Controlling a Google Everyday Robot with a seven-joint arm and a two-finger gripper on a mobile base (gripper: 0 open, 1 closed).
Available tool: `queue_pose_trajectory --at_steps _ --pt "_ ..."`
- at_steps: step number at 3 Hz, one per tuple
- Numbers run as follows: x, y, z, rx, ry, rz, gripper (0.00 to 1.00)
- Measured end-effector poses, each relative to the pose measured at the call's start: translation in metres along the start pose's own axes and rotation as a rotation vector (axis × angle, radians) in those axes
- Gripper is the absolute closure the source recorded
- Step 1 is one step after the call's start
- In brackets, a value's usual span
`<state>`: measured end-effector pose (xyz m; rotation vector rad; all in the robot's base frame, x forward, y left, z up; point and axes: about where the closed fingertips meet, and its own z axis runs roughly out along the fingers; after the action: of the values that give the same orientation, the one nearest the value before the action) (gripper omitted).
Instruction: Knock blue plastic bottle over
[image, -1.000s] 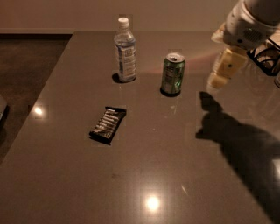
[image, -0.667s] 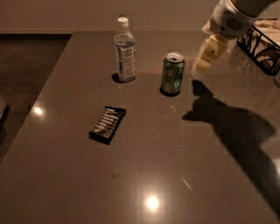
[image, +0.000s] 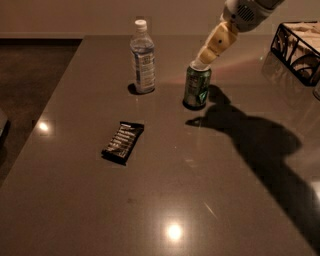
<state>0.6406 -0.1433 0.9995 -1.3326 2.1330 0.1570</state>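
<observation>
The blue plastic bottle (image: 142, 58) stands upright at the back of the table, clear with a white cap and a pale label. A green drink can (image: 196, 86) stands upright to its right. My gripper (image: 201, 62) comes in from the upper right, with its yellowish finger tip just above the top of the can, to the right of the bottle and apart from it.
A black snack bar wrapper (image: 123, 142) lies on the table in front of the bottle. A black wire basket (image: 296, 49) stands at the back right. The table's left edge (image: 45, 107) runs diagonally, with dark floor beyond. The arm's shadow falls across the right side.
My gripper has moved left, from the right of the can to just above its top. The bottle, can and wrapper have not moved.
</observation>
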Motion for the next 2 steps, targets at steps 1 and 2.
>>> queue_pose_trajectory --at_steps 1,2 --pt "-0.017 0.014 0.015 0.017 -0.052 0.055 0.0" --pt "-0.03 0.028 0.039 0.0 -0.098 0.116 0.0"
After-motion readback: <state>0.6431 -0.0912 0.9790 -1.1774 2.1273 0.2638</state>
